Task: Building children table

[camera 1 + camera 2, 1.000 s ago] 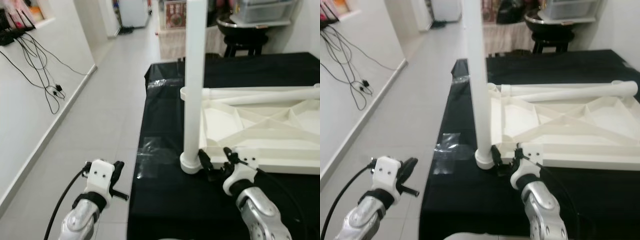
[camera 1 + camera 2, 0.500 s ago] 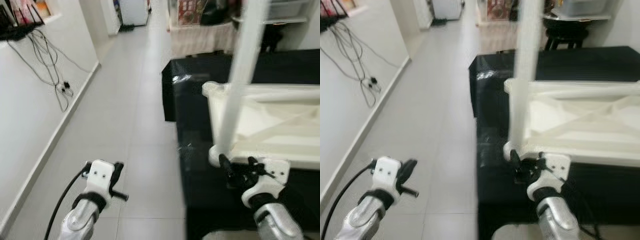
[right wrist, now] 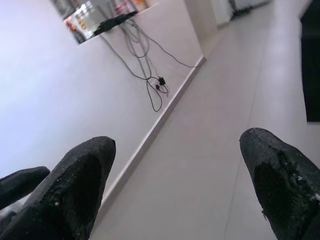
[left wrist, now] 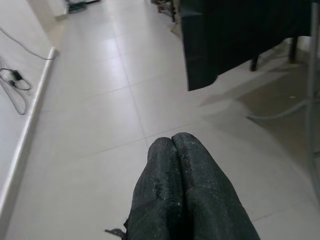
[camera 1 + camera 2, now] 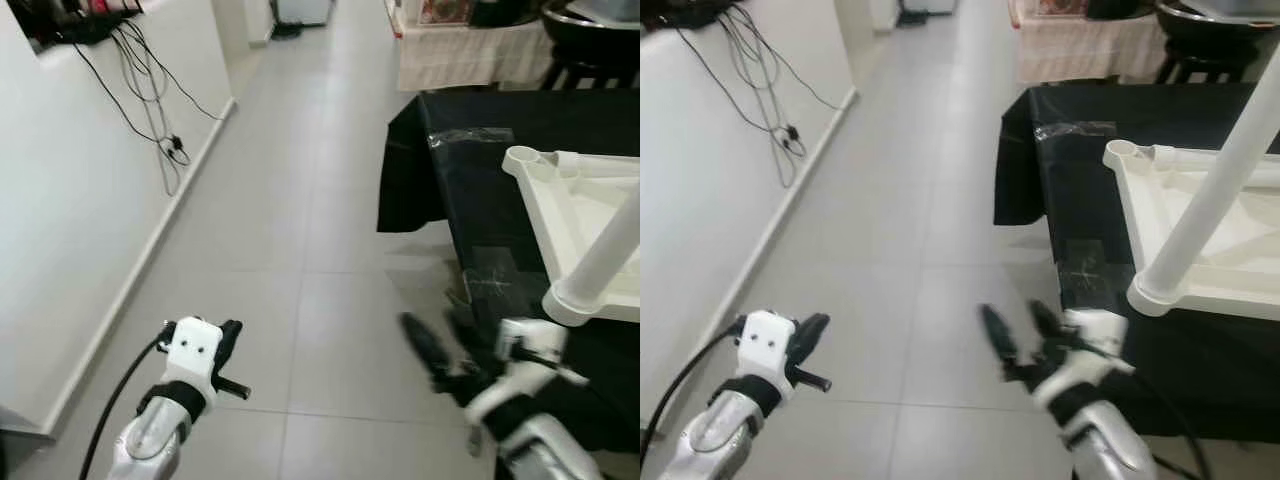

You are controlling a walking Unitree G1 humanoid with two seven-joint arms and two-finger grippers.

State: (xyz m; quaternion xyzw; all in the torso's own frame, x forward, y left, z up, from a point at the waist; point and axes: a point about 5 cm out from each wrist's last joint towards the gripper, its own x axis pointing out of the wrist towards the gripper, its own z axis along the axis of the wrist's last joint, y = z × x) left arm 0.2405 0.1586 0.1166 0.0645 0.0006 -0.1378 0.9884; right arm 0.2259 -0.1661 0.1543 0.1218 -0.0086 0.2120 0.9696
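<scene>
The right gripper (image 5: 1015,330) has let go: a second ago its jaws sat at the foot of the white table leg, and now they stand wide apart over bare floor, well clear of the leg, blurred in the head views. Its two black, grainy, rounded fingertips (image 3: 82,170) frame the pale wall and the dangling cables (image 3: 150,80) in the right wrist view. The camera has also swung toward the robot's left, so the whole scene sits further right than before.

The left gripper (image 5: 228,345) hangs over the floor at about table-top height, unchanged, its jaws pressed together with no gap in the left wrist view, the fingertips (image 4: 175,155) holding nothing.

The children's table (image 5: 1230,225) lies upside down on the worktop (image 5: 1080,150), to the right of the right gripper. It is smooth white plastic, a shallow tray-like underside with a raised rim, moulded ribs and a round socket (image 5: 1123,152) at its far left corner. One table leg (image 5: 1210,190), a plain white tube with a flared collar at its base, stands in the near left corner socket; its long axis runs upward and leans away to the right, out of frame. The worktop is draped in a black cloth with a glossy patch of clear tape. The floor (image 5: 300,200) is large pale grey tiles, matte.
</scene>
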